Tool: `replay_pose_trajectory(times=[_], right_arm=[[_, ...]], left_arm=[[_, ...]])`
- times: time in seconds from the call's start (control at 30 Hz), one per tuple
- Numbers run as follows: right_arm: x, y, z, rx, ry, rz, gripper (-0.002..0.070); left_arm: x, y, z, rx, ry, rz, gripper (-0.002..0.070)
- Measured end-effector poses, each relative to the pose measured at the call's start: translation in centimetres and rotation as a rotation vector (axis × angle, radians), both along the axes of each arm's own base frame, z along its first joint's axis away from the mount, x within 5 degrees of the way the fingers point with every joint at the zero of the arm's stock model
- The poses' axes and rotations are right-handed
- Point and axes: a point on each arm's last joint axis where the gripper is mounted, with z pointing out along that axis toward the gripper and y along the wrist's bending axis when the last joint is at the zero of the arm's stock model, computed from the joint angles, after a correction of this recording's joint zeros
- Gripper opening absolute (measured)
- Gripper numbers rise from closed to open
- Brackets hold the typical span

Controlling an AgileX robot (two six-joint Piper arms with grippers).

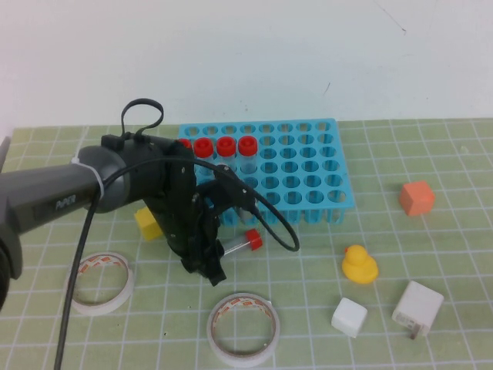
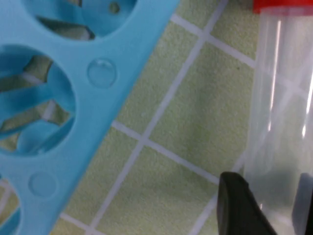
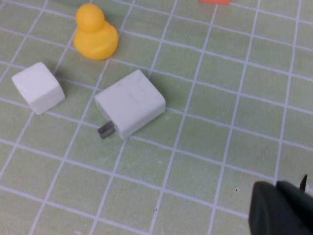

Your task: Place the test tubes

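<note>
Left gripper (image 1: 209, 258) sits over the lying test tube (image 1: 237, 245), hold cannot be told; the tube looks light, slick and rigid, best pinched mid-barrel; right gripper (image 3: 281, 208) hangs closed, empty, near the charger (image 3: 131, 103).

Red-capped tube (image 1: 240, 243) lies flat beside blue rack (image 1: 308, 181); perhaps 5 racked.

A clear test tube (image 2: 279, 122) with a red cap (image 2: 283, 5) lies on the green squared counter (image 2: 195, 122), beside the blue rack (image 2: 73, 73). The left pincer (image 2: 269, 208) is at the tube's end far from the cap.
</note>
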Motion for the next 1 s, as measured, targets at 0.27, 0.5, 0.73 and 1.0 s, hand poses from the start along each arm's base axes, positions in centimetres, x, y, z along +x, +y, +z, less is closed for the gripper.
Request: replay_pose_trajectory(times=[0.27, 0.5, 0.73, 1.0], right_arm=[[0.0, 0.0, 0.0, 0.002, 0.000, 0.000, -0.0001], [0.0, 0.0, 0.0, 0.002, 0.000, 0.000, -0.0001], [0.0, 0.1, 0.0, 0.017, -0.001, -0.004, -0.0001], [0.0, 0.2, 0.1, 0.052, -0.004, -0.013, -0.0001]], left_arm=[[-1.6, -0.7, 6.9, -0.242, -0.083, 0.087, 0.0213], [-3.9, -1.0, 14.4, -0.508, -0.244, 0.062, 0.0213], [-5.7, -0.7, 16.6, -0.536, -0.256, -0.012, 0.0213], [-4.9, -2.8, 8.5, -0.482, 0.274, 0.149, 0.0213]])
